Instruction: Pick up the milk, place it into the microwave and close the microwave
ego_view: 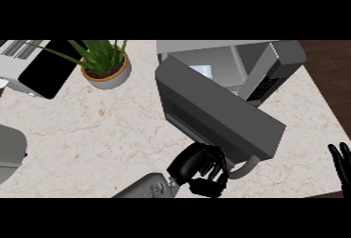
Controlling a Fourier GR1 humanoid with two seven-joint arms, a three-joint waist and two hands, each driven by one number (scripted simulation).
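milk: not plainly in view. a pale patch inside the microwave point(282, 58) may be it, cannot tell. microwave door point(219, 111) stands swung wide over the counter point(89, 135). left robot hand point(198, 168), fingers curled with nothing seen in them, sits at the door's outer edge just beside the handle point(245, 171). right robot hand point(340, 162) rests open at the right edge. judged step: closing. next move calls for pushing the door round toward the cavity.
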